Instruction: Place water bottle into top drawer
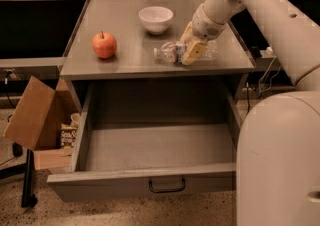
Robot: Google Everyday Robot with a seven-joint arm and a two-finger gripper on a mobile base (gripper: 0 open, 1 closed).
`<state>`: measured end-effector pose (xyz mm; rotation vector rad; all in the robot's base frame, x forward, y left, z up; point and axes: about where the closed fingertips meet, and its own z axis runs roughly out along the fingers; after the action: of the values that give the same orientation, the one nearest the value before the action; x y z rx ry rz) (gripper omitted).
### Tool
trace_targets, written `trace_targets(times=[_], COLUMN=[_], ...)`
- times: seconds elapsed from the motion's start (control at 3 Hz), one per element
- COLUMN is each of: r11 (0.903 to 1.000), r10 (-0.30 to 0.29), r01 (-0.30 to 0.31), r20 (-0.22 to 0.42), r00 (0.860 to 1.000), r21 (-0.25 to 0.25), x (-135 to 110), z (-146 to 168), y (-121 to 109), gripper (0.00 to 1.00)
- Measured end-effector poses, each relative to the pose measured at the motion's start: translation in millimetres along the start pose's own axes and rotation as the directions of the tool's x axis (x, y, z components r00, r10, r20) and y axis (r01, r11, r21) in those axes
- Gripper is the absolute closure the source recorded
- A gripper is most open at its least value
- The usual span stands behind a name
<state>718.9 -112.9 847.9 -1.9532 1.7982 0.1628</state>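
The water bottle [169,52] lies on its side on the grey cabinet top [125,65], its capped end pointing left and its clear body running right. My gripper [192,50] comes down from the upper right and sits over the middle of the bottle, hiding that part. The bottle rests on the surface. The top drawer [150,147] below is pulled out wide and has nothing in it. Its front panel [100,184] carries a dark wire handle [166,186] at the centre.
A red apple [104,45] sits at the left of the cabinet top and a white bowl [156,19] at the back centre. An open cardboard box [35,120] stands on the floor to the left of the drawer. My pale body [280,160] fills the lower right.
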Motion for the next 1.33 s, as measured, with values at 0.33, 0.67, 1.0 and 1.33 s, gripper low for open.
trace_targets(times=[0.33,0.67,1.0,1.33], r11=[1.0,0.9999,0.9982,0.9958], r10=[-0.001,0.013,0.059,0.091], r01=[0.001,-0.013,-0.058,-0.089], r20=[0.002,0.015,0.061,0.111], r00=[1.0,1.0,0.996,0.99], r21=[-0.004,-0.001,-0.013,-0.02], x=[0.0,-2.2,-7.2,-12.6], z=[0.1,-7.7,-24.9,-37.8], y=[3.6,14.2,45.2,64.4], gripper=[0.7,0.92,1.0,1.0])
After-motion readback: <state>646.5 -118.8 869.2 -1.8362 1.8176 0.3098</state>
